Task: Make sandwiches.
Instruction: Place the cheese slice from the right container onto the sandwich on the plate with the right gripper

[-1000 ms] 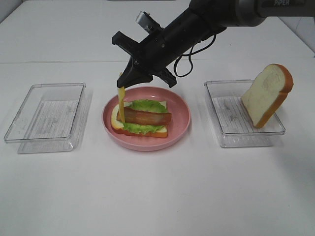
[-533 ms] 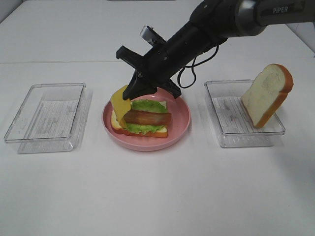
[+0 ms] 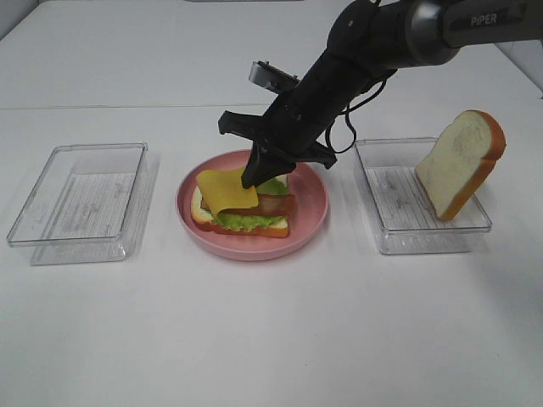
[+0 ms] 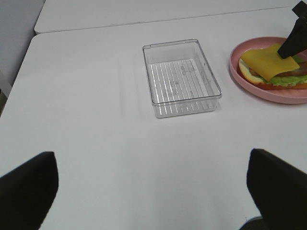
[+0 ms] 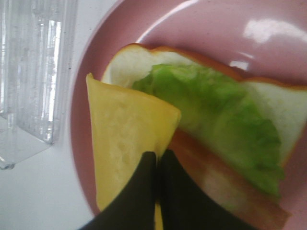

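Spreading white and matte, the tabletop (image 3: 271, 339) meets a second white surface at a seam along its far edge, and grey wall shows past the far left corner. At its middle sits the plate (image 3: 310, 212) with base slice (image 3: 200, 212), lettuce (image 3: 242, 222) and bacon (image 3: 276, 204) stacked. The right gripper (image 3: 252, 176) is pinched shut on one edge of the cheese (image 3: 222, 192), which lies across the stack's left end. The left tray (image 3: 76, 203) and right tray (image 3: 386, 229) lie toward the left and right edges, the right one propping a second slice (image 3: 462, 161). The right wrist view shows the fingertips (image 5: 144, 191) pressed together on the cheese. Only the left wrist view shows the left gripper (image 4: 153, 187), spread wide and empty over bare tabletop.
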